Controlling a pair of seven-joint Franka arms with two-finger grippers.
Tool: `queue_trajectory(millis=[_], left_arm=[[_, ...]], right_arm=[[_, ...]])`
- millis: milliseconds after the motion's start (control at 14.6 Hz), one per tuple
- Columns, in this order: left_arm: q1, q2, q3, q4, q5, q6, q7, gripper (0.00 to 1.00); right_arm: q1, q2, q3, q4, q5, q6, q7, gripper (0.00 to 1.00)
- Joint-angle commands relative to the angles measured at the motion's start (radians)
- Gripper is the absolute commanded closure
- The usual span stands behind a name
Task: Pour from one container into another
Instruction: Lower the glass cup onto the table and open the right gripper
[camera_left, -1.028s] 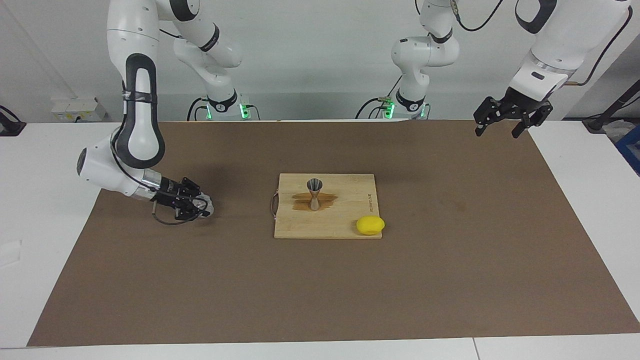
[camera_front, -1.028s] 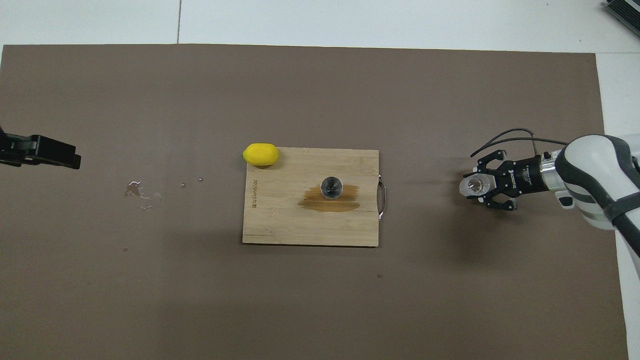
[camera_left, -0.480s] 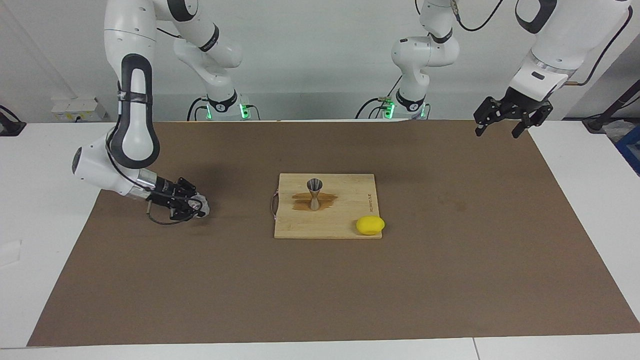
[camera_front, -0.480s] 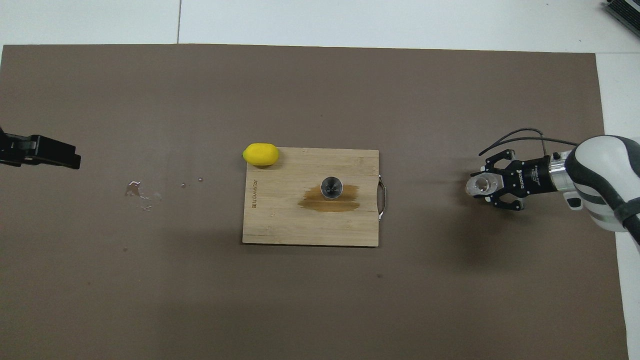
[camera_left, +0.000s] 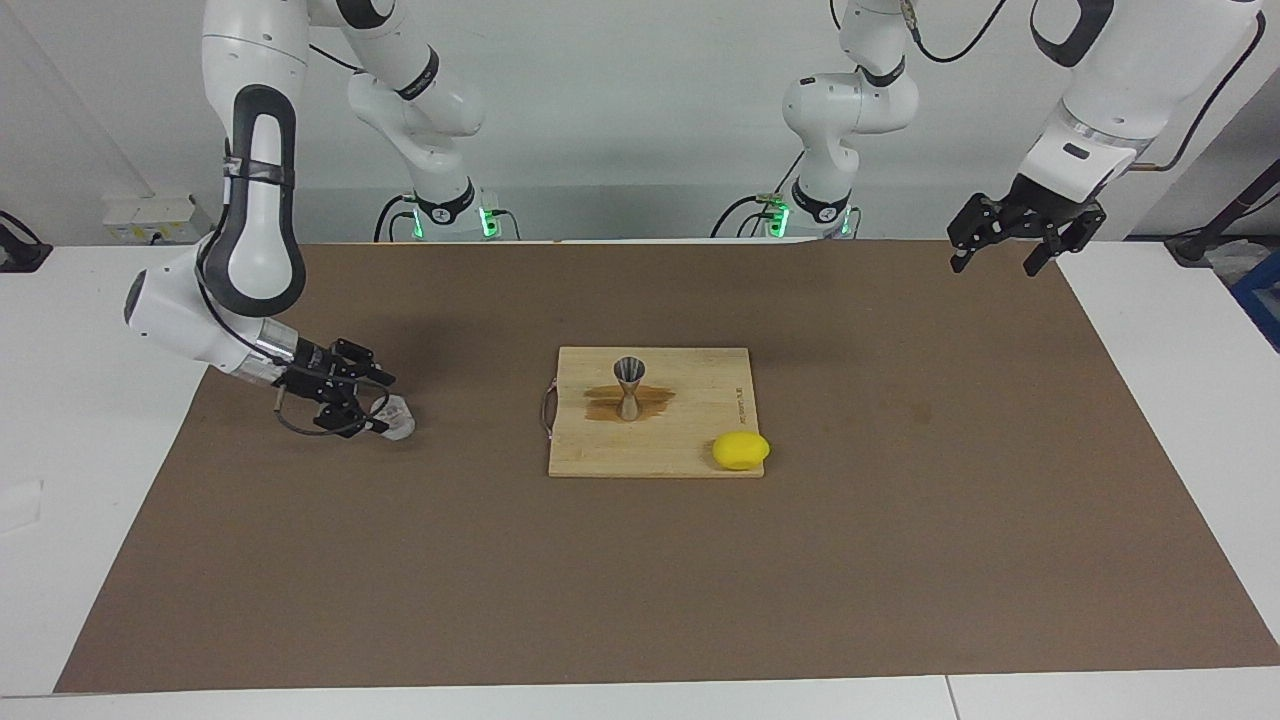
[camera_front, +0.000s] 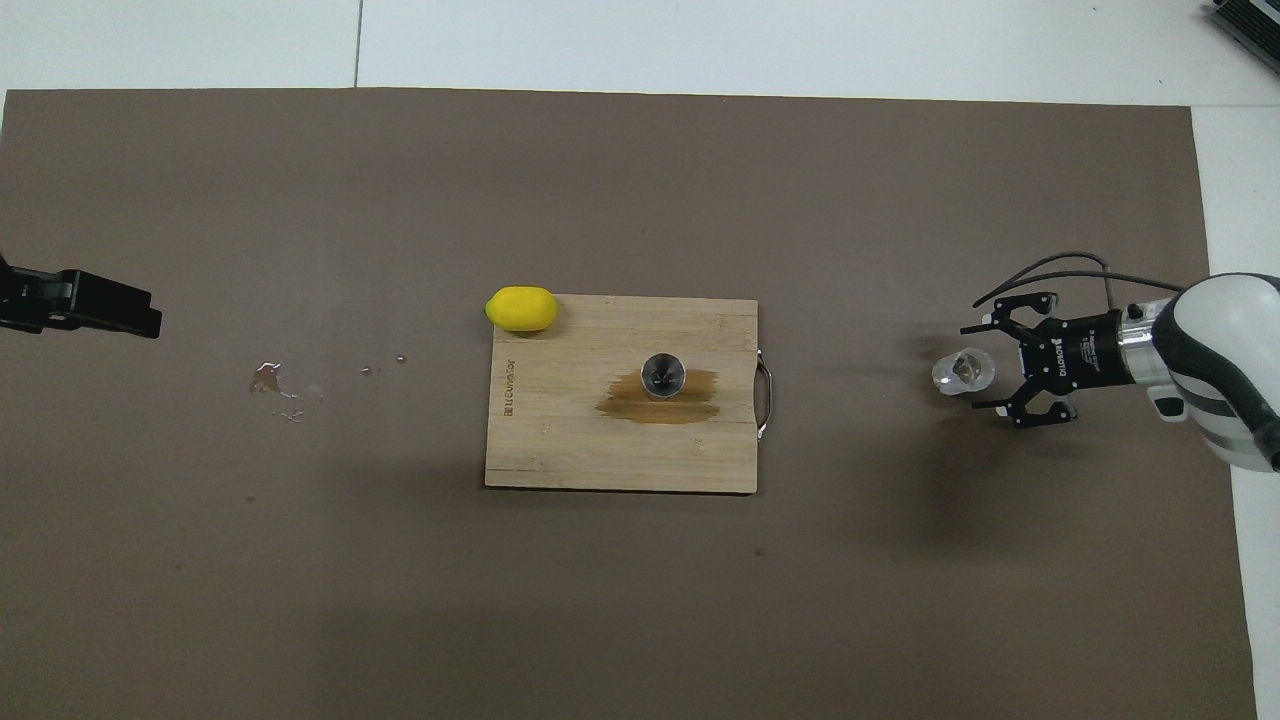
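Glass cup (camera_front: 964, 372) stands on the brown mat at the right arm's end of the bench, three o'clock from the jigger (camera_front: 662, 375) in the overhead view. Right gripper (camera_front: 992, 367) jaws released beside it. Left gripper (camera_left: 994, 258) waits, jaws spread.
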Motion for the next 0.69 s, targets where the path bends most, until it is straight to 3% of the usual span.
queue_trajectory(millis=[0,137,617], left_arm=[[0.0,0.001,0.002,0.017,0.011,-0.012,-0.011,0.0],[0.0,0.001,0.002,0.017,0.011,-0.014,-0.011,0.0],[0.008,0.003,0.006,0.018,0.023,-0.012,-0.006,0.0]], right_arm=[[-0.01,-0.097,0.009,-0.032,-0.081,-0.002,-0.023,0.02],[0.01,-0.142,0.015,-0.03,-0.178,-0.007,-0.033,0.02],[0.246,-0.229,0.02,0.0,-0.543,-0.001,-0.069,0.02]])
